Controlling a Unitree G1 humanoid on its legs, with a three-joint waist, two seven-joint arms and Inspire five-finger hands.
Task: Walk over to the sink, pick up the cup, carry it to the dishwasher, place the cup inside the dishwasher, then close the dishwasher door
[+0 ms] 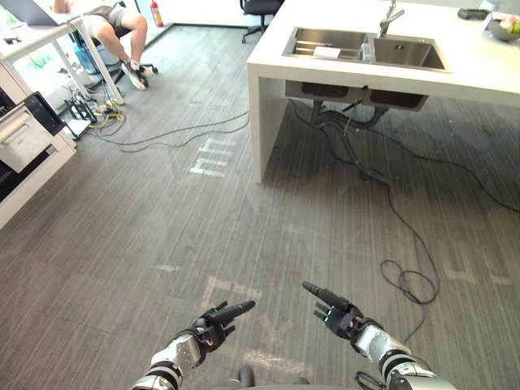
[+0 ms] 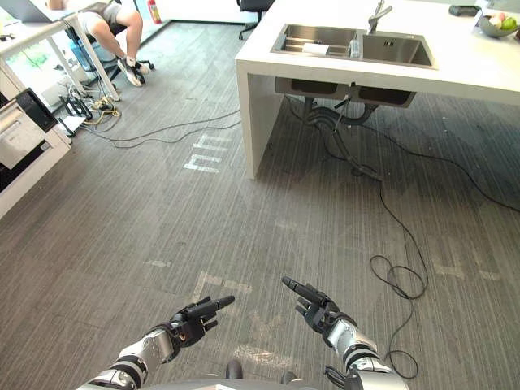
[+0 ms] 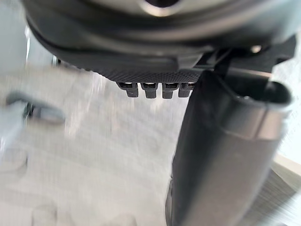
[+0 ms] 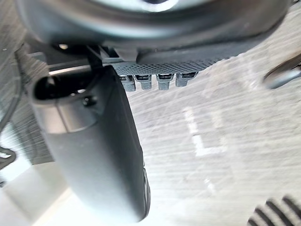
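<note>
A steel double sink [image 1: 366, 47] is set in a white counter island [image 1: 276, 61] at the far right. A small clear cup [image 1: 367, 51] stands by the divider between the basins, and a white item [image 1: 327, 53] lies in the left basin. At the left edge is a white appliance with a dark panel [image 1: 28, 130], likely the dishwasher. My left hand [image 1: 213, 322] and right hand [image 1: 337, 313] hover low over the floor, far from the sink. Both have straight fingers and hold nothing. The wrist views show each thumb [image 3: 221, 155] [image 4: 99, 160] with bare floor beyond.
A person [image 1: 122, 32] sits at a desk at the far left, with cables [image 1: 162, 134] trailing over the floor nearby. More cables [image 1: 406, 244] run from under the island. A bowl of fruit [image 1: 505, 29] sits on the counter. Grey floor lies between me and the island.
</note>
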